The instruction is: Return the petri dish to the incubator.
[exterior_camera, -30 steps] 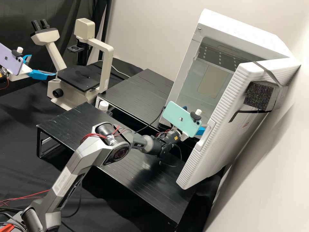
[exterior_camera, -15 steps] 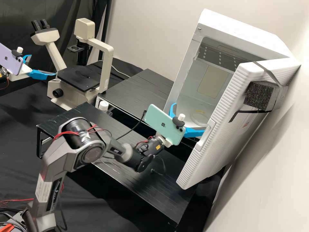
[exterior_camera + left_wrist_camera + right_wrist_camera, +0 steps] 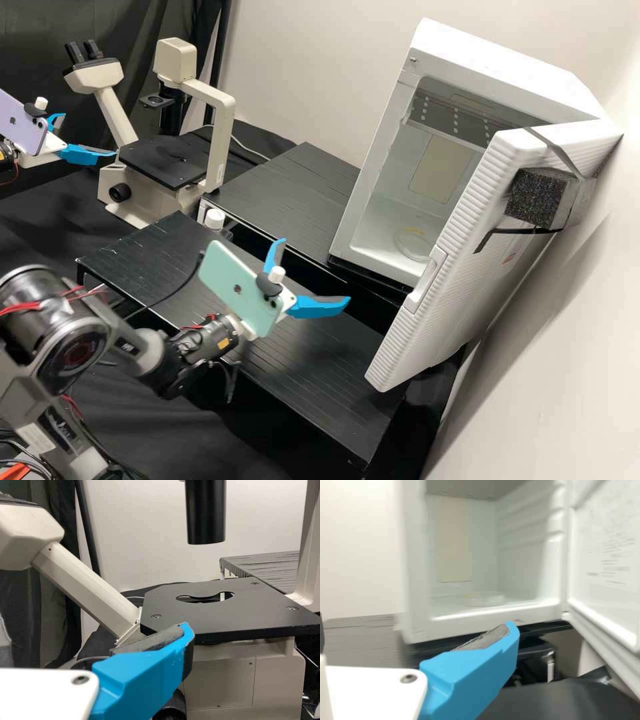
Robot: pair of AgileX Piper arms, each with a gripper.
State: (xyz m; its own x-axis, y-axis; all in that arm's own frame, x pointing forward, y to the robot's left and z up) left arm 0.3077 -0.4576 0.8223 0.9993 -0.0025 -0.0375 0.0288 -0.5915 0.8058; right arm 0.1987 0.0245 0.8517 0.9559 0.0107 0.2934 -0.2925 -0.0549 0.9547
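Observation:
The clear petri dish [image 3: 415, 245] lies flat on the floor of the white incubator [image 3: 497, 63], whose door stands open. In the right wrist view the dish [image 3: 485, 599] rests a little behind the incubator's front sill [image 3: 495, 615]. My right gripper [image 3: 315, 272] is outside, in front of the incubator over the near black platform, fingers spread and nothing between them; in its wrist view the gripper [image 3: 417, 630] sits below the opening. My left gripper [image 3: 89, 135] stands open and empty beside the microscope, and the gripper [image 3: 95, 632] faces the stage in its wrist view.
The cream microscope [image 3: 223, 143] with its black stage [image 3: 163, 161] stands at the back left. A far black platform [image 3: 287, 190] reaches to the incubator. The open door [image 3: 433, 307] juts toward the near platform [image 3: 313, 373]. A white-capped bottle [image 3: 215, 219] stands between the platforms.
My right gripper has come out of the incubator's opening and back leftward over the near platform, exposing the dish on the incubator floor. The left arm has kept still.

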